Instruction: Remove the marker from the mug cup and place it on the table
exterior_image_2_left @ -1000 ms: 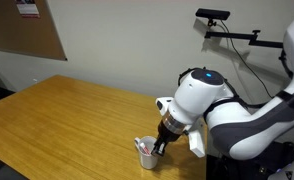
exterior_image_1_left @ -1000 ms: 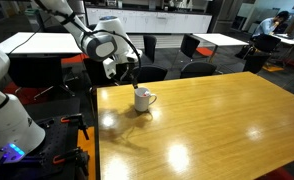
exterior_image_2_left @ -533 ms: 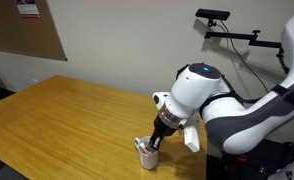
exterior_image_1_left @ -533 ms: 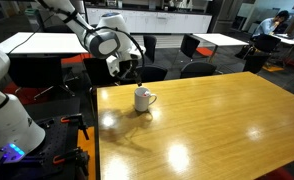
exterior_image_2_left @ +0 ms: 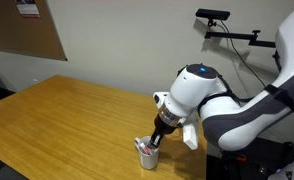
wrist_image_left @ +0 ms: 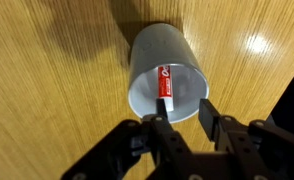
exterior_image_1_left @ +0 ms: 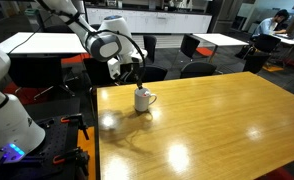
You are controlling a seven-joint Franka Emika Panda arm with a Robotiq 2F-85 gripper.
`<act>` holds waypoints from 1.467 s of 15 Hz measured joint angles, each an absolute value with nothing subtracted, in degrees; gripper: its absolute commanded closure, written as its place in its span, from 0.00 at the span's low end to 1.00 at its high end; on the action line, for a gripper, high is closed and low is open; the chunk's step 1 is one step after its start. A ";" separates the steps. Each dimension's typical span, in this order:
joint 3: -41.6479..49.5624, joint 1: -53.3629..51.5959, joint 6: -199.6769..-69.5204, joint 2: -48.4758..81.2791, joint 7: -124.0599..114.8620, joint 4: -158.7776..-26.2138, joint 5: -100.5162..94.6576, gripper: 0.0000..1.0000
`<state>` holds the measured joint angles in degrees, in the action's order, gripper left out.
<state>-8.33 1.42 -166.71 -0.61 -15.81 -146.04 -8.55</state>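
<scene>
The white mug cup (wrist_image_left: 142, 70) stands upright on the honey-coloured wooden table (wrist_image_left: 57, 90), seen from above in the wrist view. The red marker (wrist_image_left: 165, 85), with a white label, leans inside it. My gripper (wrist_image_left: 185, 112) is open just over the mug's rim, with one fingertip right beside the marker's upper end and the other finger clear of it. In both exterior views the gripper (exterior_image_1_left: 135, 80) (exterior_image_2_left: 155, 143) reaches at a slant to the mug's rim, near the table's edge (exterior_image_2_left: 67, 120). A bit of red shows at the mug's rim (exterior_image_2_left: 140, 147).
White-topped tables (exterior_image_1_left: 32, 42) with dark chairs (exterior_image_1_left: 192, 46) stand behind the wooden table (exterior_image_1_left: 207, 120). A person (exterior_image_1_left: 272, 25) sits at the far back. A cork board (exterior_image_2_left: 27, 30) hangs on the wall and a camera on a stand (exterior_image_2_left: 215, 15) is behind the arm.
The gripper has shifted slightly closer over the mug. The mug and marker have not moved.
</scene>
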 measured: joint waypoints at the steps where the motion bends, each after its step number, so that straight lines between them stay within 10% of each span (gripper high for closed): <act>1: -8.30 1.47 -166.71 -0.31 -15.81 -146.00 -8.50 0.60; 22: -5.65 0.19 -166.71 8.04 -15.72 -141.04 -8.46 0.60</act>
